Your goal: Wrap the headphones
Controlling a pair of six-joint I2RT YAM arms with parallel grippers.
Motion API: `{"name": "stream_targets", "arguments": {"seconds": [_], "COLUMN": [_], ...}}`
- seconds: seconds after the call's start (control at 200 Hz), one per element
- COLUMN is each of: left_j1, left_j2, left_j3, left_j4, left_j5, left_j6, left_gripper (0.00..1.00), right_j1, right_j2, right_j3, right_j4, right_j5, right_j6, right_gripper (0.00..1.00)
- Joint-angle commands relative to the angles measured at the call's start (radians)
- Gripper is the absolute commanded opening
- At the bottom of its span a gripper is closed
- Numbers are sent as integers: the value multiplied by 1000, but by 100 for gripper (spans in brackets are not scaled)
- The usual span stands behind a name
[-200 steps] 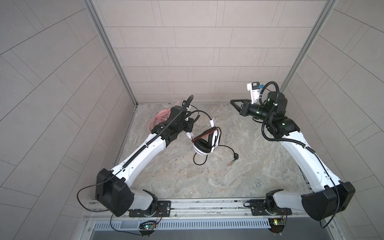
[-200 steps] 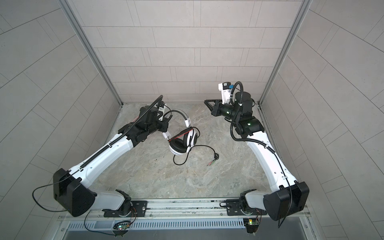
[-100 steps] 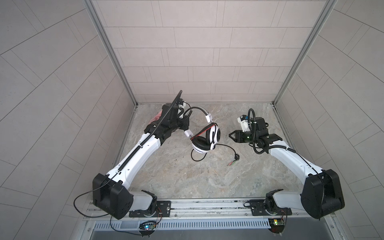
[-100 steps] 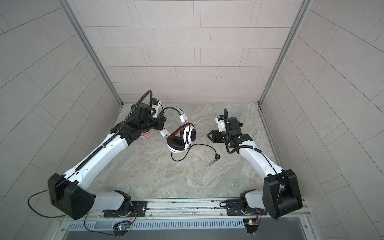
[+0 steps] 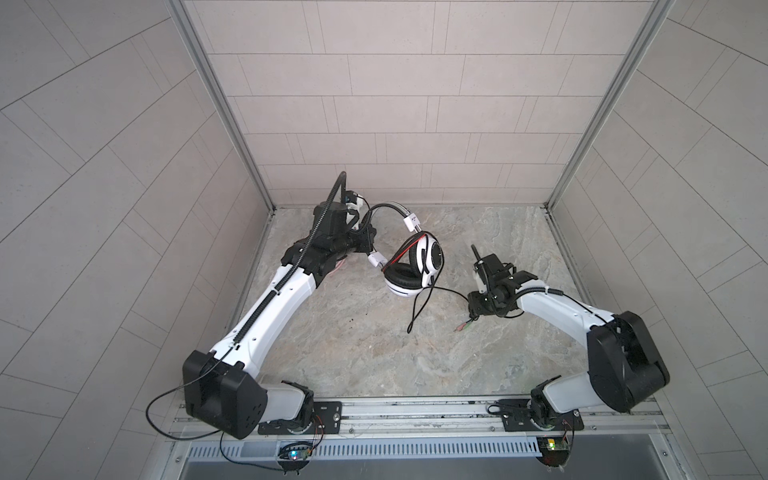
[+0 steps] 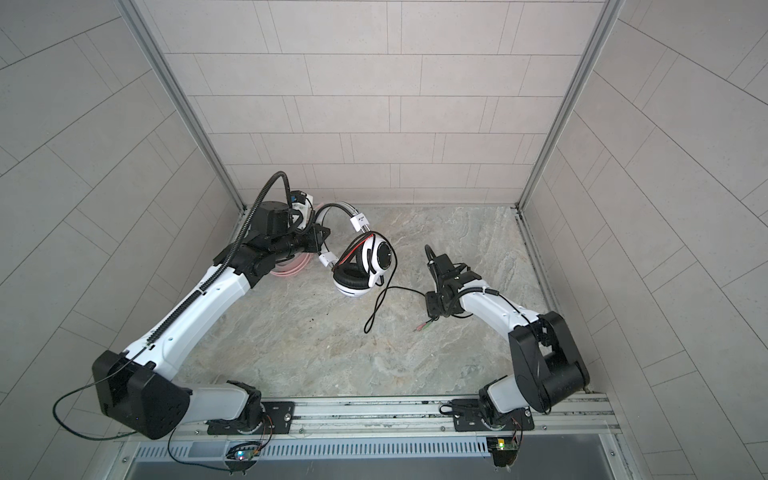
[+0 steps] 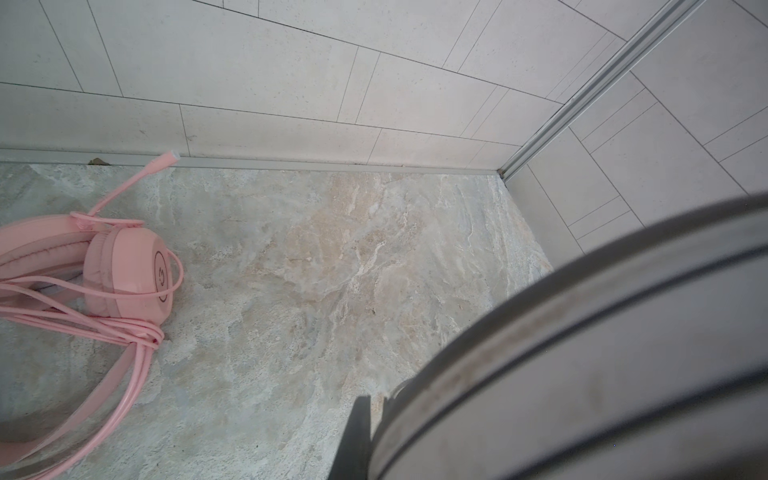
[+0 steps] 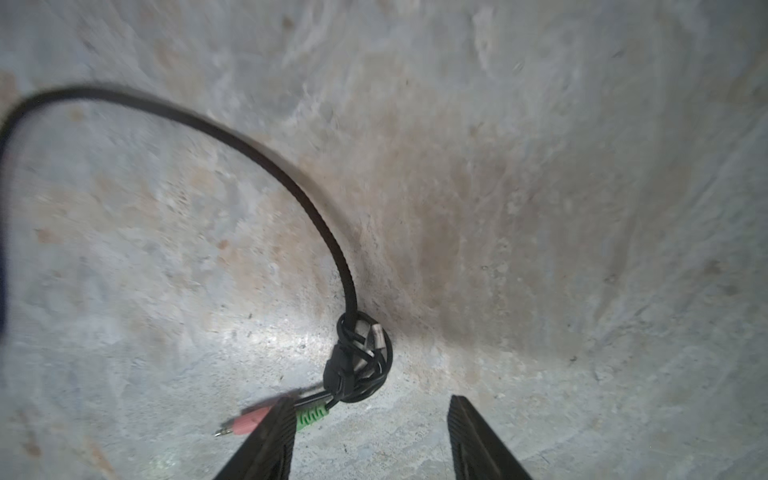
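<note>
- since a second ago the right arm has swung down from high by the back wall to the marbled, stone-look desk (image 5: 374, 365), and its jaws have parted.
- left jaws: clamped shut on the headband of the white-and-black striped over-ear headset (image 5: 415, 270), which hangs from them over the back middle of the desk. whether the lower cup touches the desk i cannot tell.
- its long black cable (image 5: 419, 307) drops from the cups, loops across the desk and ends in a small knot (image 8: 357, 361) with pink and green plugs (image 8: 249, 424).
- right jaws: roughly half open and empty, low over the desk. one of them overlaps the plugs and the knot lies just ahead of the gap.
- all-pink over-ear headset (image 7: 124, 278) lies at the back left, its thin pink cable already gathered around it.
- step in hand, as i judge it: picking up the free end of the black cable.
- next move: ease forward until the knot sits between the jaws, close, lift, then wind the slack round the held headset.
</note>
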Motion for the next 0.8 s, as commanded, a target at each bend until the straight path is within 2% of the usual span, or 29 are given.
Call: {"name": "stream_targets", "arguments": {"seconds": [0.0,0.165,0.24,0.275,0.405,0.485,0.585,0.796], "left_j1": [5,7,6,9,17,23,35,60], "left_j2": [-24,-41,-49,-50,-49,-44,-38,-7], "left_j3": [56,53,46,44,34,31,28,46], "left_j4": [82,80,83,86,111,121,140,259], "left_j5": [48,43,30,27,27,22,-13,-133], "left_j6": [-60,-65,-66,-69,-98,-129,-173,-351], "left_gripper": [0,0,0,0,0,0,0,0], "right_j1": [43,58,59,68,67,68,74,140], "right_j2": [63,151,173,170,173,159,120,-28], "right_j3": [23,28,17,15,25,21,27,77], "right_j4": [-25,9,20,19,9,11,3,-72], "right_j5": [69,110,115,130,104,80,59,-23], "right_j6": [17,16,16,17,12,12,6,-30], "right_gripper": [60,57,51,47,21,10,4,1]}}
